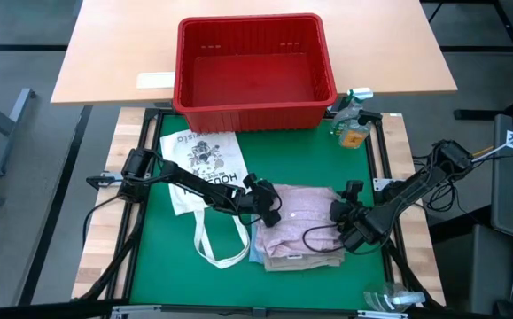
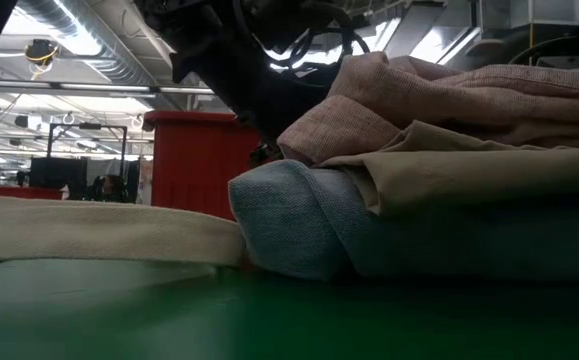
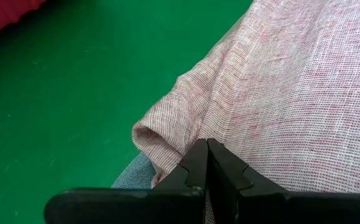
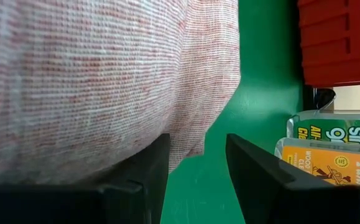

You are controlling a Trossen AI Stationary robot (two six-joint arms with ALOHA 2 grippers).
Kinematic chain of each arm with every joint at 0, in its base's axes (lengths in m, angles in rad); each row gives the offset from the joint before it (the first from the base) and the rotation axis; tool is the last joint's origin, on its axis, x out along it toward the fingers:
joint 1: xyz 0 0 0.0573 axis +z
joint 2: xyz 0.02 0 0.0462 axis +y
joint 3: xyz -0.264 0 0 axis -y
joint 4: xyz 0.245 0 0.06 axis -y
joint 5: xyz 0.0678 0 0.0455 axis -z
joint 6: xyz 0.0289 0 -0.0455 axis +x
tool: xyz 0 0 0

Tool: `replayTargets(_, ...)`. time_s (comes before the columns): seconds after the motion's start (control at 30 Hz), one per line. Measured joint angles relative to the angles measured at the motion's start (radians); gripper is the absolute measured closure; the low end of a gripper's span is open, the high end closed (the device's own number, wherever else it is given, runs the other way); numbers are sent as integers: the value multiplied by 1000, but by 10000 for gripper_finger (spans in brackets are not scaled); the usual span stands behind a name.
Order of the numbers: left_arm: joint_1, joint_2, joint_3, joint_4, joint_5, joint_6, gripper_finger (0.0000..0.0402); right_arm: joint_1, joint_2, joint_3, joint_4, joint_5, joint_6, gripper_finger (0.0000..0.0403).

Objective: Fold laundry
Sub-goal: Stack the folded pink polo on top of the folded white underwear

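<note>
Lying atop the folded stack on the green mat [image 1: 159, 230], the soft, limp pink shirt [image 1: 305, 208] is not yet held at its edge by the left gripper [image 3: 207, 163], its fingers shut together on nothing, while the right gripper [image 4: 197, 163] is standing apart at the opposite hem, likely the best hold.

Green table mat [image 1: 305, 159], folded laundry stack [image 1: 299, 228], tote bag [image 1: 205, 168], red basket [image 1: 253, 71]

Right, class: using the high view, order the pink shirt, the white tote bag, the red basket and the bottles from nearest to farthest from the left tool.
1. Pink shirt: the shut left tool is at its left edge.
2. White tote bag: just left of it on the mat.
3. Red basket: at the far edge.
4. Bottles: far right corner.
</note>
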Motion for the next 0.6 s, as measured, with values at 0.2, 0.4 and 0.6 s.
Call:
replayTargets(0.2,0,1,0,2,0,0,400,0,0,0,1,0,0,242)
replayTargets(0.4,0,1,0,2,1,0,392,0,0,0,2,0,0,242)
replayTargets(0.6,0,2,0,24,1,-1,349,0,0,0,2,0,1,242)
